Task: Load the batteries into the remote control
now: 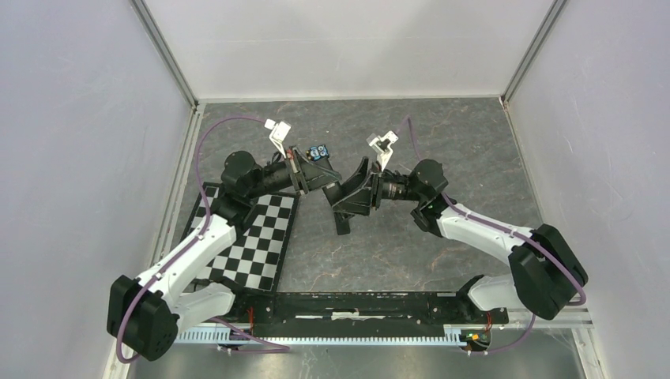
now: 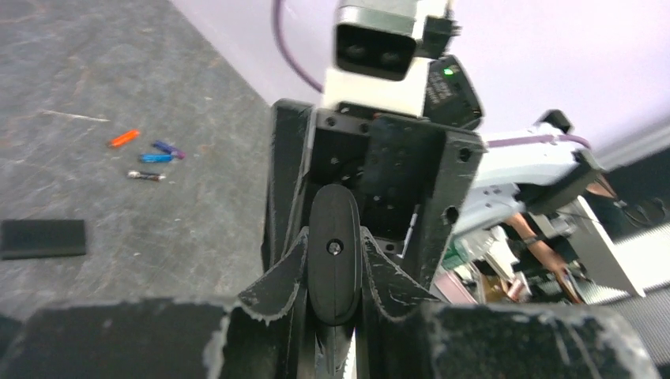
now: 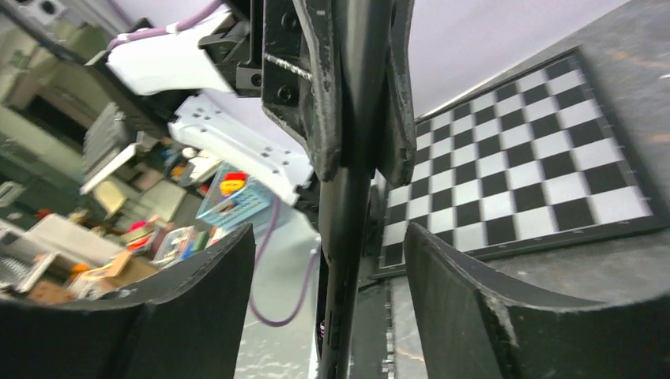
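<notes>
**Q:** What can fail from here?

**A:** I judge that the slim black plastic remote control (image 2: 333, 276) may twist or drop. My left tool (image 2: 333, 241) alone carries it above the grey desk (image 2: 95, 71). A skewed closing of my right tool (image 3: 328, 230) would lever it loose.

**Q:** Tool state?

**A:** Left tool: clamped narrow on the remote. Right tool: wide, straddling the remote, pads clear of it. The small orange-red, blue and purple cylindrical batteries (image 2: 156, 158) lie on the desk, well apart from both tools.
</notes>
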`<state>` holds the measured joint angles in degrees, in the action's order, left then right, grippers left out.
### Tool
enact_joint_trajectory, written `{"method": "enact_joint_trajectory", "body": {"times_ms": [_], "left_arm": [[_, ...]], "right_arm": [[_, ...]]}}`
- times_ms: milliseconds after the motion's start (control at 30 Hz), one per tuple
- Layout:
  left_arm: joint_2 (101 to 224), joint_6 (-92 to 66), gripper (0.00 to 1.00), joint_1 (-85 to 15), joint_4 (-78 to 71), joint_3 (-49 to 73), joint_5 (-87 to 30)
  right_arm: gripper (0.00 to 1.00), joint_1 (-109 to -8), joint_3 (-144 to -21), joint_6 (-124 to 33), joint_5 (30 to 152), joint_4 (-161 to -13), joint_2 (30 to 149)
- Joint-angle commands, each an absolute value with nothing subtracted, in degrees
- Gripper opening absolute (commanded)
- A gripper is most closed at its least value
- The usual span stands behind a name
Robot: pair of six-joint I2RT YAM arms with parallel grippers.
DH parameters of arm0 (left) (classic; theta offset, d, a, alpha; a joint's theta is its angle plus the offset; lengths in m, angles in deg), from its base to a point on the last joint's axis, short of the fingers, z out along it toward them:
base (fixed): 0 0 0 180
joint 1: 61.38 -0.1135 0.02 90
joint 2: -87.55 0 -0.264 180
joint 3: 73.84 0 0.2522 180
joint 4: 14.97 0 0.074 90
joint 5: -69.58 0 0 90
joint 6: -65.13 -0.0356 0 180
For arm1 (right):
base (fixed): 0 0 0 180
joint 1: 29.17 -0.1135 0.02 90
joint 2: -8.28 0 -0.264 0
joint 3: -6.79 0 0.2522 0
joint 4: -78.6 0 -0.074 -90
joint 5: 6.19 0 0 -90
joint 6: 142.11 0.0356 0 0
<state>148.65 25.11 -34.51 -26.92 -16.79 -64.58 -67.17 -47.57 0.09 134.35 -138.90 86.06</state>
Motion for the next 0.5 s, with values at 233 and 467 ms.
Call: {"method": "enact_joint_trajectory", "body": {"times_ms": [233,467], "left_arm": [[147.8,12.0,0.02,-34.5,-2.0,-14.6,-36.7],[150.2,12.2,0.02,-34.6,-2.0,-14.8,-37.2]], "right_arm": [[0.68,-51.7,-52.3,-33.9,109.8,-93.1,82.5],[0.54,-51.8,-54.2,-44.4,80.7,-82.3,86.3]]}}
